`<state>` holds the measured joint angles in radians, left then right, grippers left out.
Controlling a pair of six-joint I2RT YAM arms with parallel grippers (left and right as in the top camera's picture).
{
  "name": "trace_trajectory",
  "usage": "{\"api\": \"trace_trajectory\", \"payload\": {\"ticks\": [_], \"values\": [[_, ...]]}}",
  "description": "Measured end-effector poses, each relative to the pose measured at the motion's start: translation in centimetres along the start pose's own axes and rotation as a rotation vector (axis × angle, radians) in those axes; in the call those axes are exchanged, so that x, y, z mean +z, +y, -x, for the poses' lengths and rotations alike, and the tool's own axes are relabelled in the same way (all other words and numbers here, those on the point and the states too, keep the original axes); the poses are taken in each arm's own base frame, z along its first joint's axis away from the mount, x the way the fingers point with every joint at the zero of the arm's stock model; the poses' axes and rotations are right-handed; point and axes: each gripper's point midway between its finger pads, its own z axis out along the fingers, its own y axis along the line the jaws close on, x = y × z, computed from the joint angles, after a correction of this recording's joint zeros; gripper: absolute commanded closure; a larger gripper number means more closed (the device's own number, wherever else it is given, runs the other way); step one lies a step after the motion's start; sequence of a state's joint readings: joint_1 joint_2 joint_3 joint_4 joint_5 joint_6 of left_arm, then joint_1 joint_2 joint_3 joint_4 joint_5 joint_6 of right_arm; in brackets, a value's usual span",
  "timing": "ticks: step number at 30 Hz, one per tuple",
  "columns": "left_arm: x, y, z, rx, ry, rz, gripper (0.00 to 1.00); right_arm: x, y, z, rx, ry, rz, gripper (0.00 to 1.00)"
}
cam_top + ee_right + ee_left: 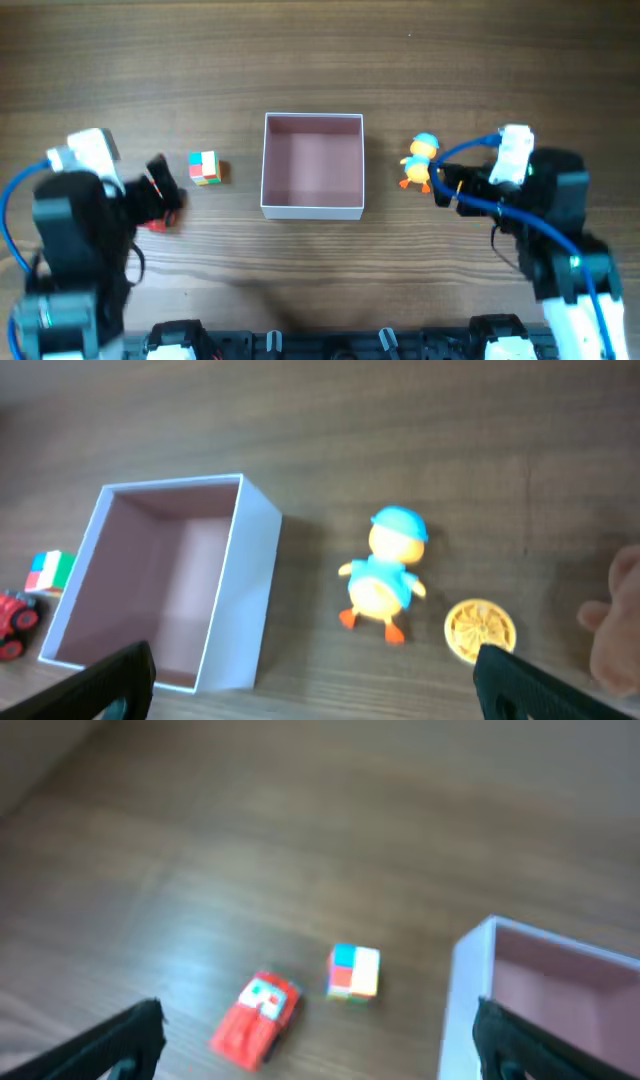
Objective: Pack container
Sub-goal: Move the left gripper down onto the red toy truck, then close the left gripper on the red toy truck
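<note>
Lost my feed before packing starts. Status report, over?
Left gripper open, right gripper open, both empty. Container empty, mid-table. Red car, colour cube left of it; duck, yellow disc right of it. Nothing blocking it.

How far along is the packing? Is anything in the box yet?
Done: nothing. The container is empty, its pink floor bare. In hand: nothing. The left gripper and right gripper are both open and hold nothing. Left: the car and cube lie near the left gripper, and the duck and yellow disc near the right. All four are outside the container.
</note>
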<state>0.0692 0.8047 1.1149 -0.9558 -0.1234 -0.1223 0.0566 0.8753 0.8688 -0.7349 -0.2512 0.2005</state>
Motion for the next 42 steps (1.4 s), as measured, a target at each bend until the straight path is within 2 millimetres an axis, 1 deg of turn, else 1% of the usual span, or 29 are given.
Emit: {"api": "trace_trajectory", "payload": {"ticks": [2, 3, 5, 6, 7, 9, 10, 11, 12, 14, 17, 20, 22, 25, 27, 28, 29, 31, 34, 36, 38, 40, 42], "values": [[1.8, 1.1, 0.2, -0.016, 0.135, 0.064, 0.00, 0.5, -0.3, -0.4, 0.029, 0.093, -0.023, 0.00], [3.2, 1.5, -0.1, -0.016, 0.208, 0.080, 0.00, 0.8, -0.7, -0.9, 0.060, 0.133, -0.047, 0.00], [5.6, 1.6, -1.5, 0.015, 0.339, 0.039, 0.00, 1.9, -2.2, -2.8, 0.148, 0.246, -0.129, 0.00], [6.8, 2.0, -2.1, 0.007, 0.392, 0.033, 0.00, 2.5, -2.7, -3.7, 0.177, 0.294, -0.155, 0.00], [8.4, 2.9, -3.0, -0.019, 0.454, 0.044, 0.00, 3.2, -3.2, -4.5, 0.199, 0.341, -0.179, 0.00], [10.7, 4.4, -4.3, -0.061, 0.537, 0.068, 0.00, 4.1, -4.0, -5.5, 0.227, 0.401, -0.213, 0.00], [12.3, 5.4, -5.2, -0.082, 0.582, 0.084, 0.00, 4.3, -4.1, -5.7, 0.234, 0.411, -0.220, 0.00], [13.1, 5.9, -5.8, -0.089, 0.612, 0.099, 0.00, 4.5, -4.1, -5.7, 0.236, 0.411, -0.221, 0.00], [13.9, 6.3, -6.3, -0.089, 0.634, 0.113, 0.00, 4.5, -4.1, -5.5, 0.238, 0.403, -0.220, 0.00], [14.9, 6.8, -6.5, -0.082, 0.641, 0.133, 0.00, 4.6, -4.1, -5.4, 0.240, 0.397, -0.219, 0.00], [15.8, 6.9, -6.2, -0.020, 0.626, 0.127, 0.00, 4.6, -4.2, -5.4, 0.240, 0.396, -0.221, 0.00], [16.5, 6.2, -5.6, 0.091, 0.598, 0.091, 0.00, 4.6, -4.2, -5.3, 0.239, 0.393, -0.221, 0.00], [16.5, 5.2, -5.7, 0.183, 0.607, 0.056, 0.00, 4.6, -4.2, -5.3, 0.238, 0.392, -0.224, 0.00], [15.6, 4.4, -7.0, 0.313, 0.676, 0.049, 0.00, 4.6, -4.6, -5.3, 0.233, 0.388, -0.245, 0.00], [15.4, 4.7, -7.6, 0.331, 0.701, 0.062, 0.00, 4.6, -4.7, -5.2, 0.223, 0.388, -0.249, 0.00], [15.5, 4.9, -8.6, 0.334, 0.722, 0.067, 0.00, 4.5, -4.8, -5.2, 0.213, 0.387, -0.253, 0.00], [15.4, 5.1, -10.3, 0.334, 0.763, 0.063, 0.00, 4.5, -4.9, -5.2, 0.207, 0.386, -0.257, 0.00], [15.7, 5.2, -12.0, 0.334, 0.795, 0.060, 0.00, 4.5, -5.0, -5.2, 0.197, 0.386, -0.262, 0.00], [16.0, 5.4, -13.0, 0.332, 0.802, 0.061, 0.00, 4.5, -5.1, -5.2, 0.189, 0.385, -0.265, 0.00], [16.4, 5.9, -13.5, 0.316, 0.795, 0.067, 0.00, 4.5, -5.1, -5.2, 0.188, 0.385, -0.268, 0.00], [16.7, 6.5, -14.2, 0.303, 0.796, 0.075, 0.04, 4.5, -5.2, -5.1, 0.188, 0.384, -0.270, 0.00], [16.9, 6.9, -14.4, 0.299, 0.791, 0.078, 0.07, 4.5, -5.2, -5.1, 0.187, 0.384, -0.270, 0.00], [17.3, 7.2, -14.0, 0.296, 0.769, 0.081, 0.10, 4.5, -5.2, -5.1, 0.188, 0.384, -0.270, 0.00]]}}
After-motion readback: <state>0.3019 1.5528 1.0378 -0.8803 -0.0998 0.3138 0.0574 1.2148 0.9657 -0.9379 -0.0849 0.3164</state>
